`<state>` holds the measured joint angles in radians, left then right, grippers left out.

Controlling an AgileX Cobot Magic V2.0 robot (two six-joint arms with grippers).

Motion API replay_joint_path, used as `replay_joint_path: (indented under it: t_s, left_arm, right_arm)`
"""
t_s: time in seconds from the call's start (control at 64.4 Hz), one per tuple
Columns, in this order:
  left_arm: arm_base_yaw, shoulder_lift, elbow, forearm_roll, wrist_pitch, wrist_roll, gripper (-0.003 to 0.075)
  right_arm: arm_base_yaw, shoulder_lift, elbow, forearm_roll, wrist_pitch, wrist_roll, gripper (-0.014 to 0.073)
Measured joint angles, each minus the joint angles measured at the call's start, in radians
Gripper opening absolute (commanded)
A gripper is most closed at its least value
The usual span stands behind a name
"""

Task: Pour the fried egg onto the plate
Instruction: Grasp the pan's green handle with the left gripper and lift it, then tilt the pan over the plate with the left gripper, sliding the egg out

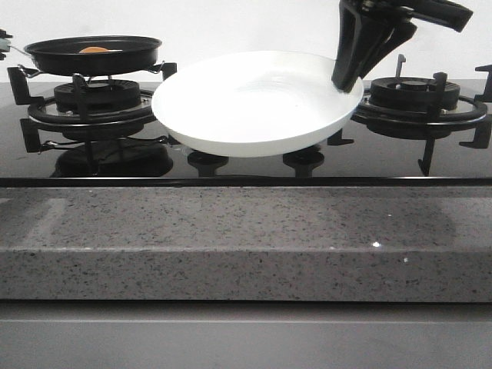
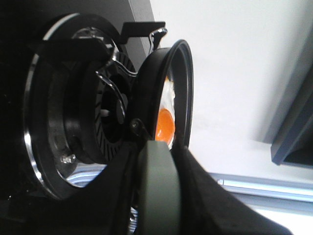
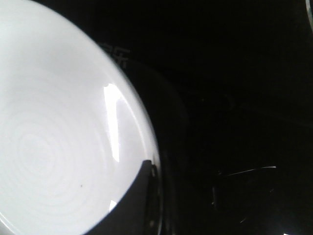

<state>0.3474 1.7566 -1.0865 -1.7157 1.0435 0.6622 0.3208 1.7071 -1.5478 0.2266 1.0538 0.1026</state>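
The fried egg [image 1: 94, 50] lies in a small black frying pan [image 1: 92, 55], held level just above the left burner; only its orange yolk shows over the rim. In the left wrist view the egg [image 2: 165, 122] shows its yolk and white edge inside the pan [image 2: 151, 88]. My left gripper [image 2: 159, 152] is shut on the pan's grey handle [image 2: 159, 196]. The white plate [image 1: 254, 104] hangs tilted over the middle of the stove. My right gripper [image 1: 346, 77] is shut on its right rim. The plate [image 3: 54, 147] is empty, with the right gripper [image 3: 152, 171] on its edge.
A left burner with a black grate [image 1: 96, 104] sits under the pan and shows in the left wrist view [image 2: 83, 112]. A right burner [image 1: 415, 96] sits behind the right gripper. The black glass hob [image 1: 246, 171] meets a grey speckled counter edge [image 1: 246, 246] in front.
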Motion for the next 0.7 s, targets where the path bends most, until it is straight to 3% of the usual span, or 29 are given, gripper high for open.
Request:
replay_joint_path:
  t_s: [0.373,0.699]
  left_arm:
    - [-0.022,-0.176,0.018,0.037,-0.008,0.093,-0.0019]
    - [-0.237,-0.413,0.047,0.157,-0.227,0.159,-0.0019]
  right_arm:
    - [0.0,0.0,0.0,0.0,0.0,0.0,-0.0068]
    - [0.0,0.0,0.0,0.0,0.0,0.0,-0.0068]
